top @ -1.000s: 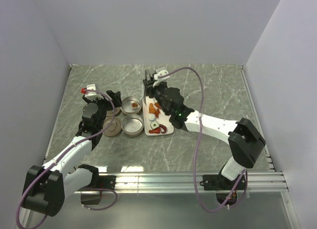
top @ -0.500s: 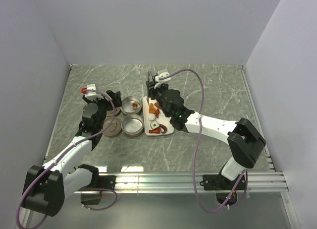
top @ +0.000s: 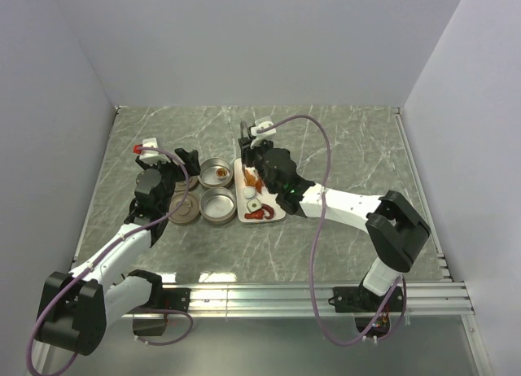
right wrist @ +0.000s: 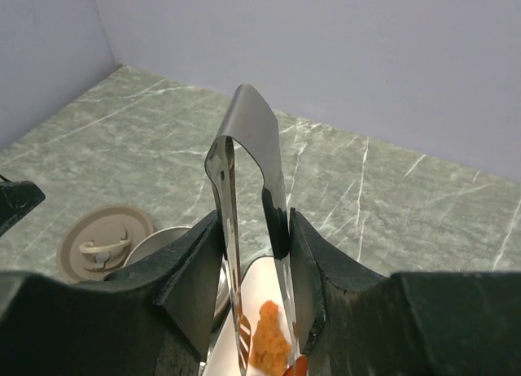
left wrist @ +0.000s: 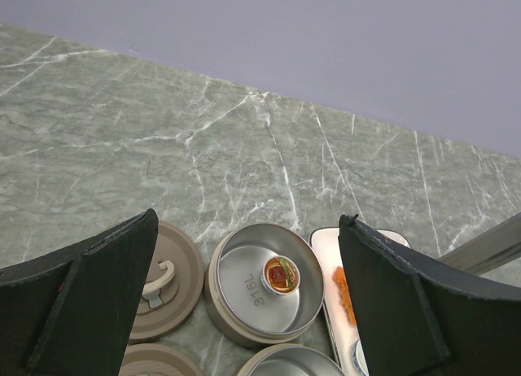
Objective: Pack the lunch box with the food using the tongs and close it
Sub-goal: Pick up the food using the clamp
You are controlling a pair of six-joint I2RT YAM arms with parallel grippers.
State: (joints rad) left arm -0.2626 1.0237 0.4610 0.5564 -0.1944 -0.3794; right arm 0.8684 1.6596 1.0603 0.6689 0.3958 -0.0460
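Observation:
The lunch box is two round metal tins, the far tin (top: 216, 172) and the near tin (top: 218, 203), both uncovered. A small round piece with a red centre (left wrist: 280, 274) lies in the far tin (left wrist: 244, 293). More food (top: 256, 198) sits on the white tray (top: 241, 217). My right gripper (right wrist: 254, 254) is shut on the tongs (right wrist: 252, 164), joined end up, arms pointing down over the tray. An orange piece (right wrist: 269, 343) lies between the tongs' tips. My left gripper (left wrist: 248, 221) hangs open and empty above the far tin.
One handled lid (top: 185, 209) lies left of the near tin. Another lid (left wrist: 167, 278) lies left of the far tin, partly behind my left finger. Grey walls close in the marble table on three sides.
My right gripper with the tongs has sunk a little lower over the tray, and the tongs' arms have come slightly closer together. The left arm has not moved.

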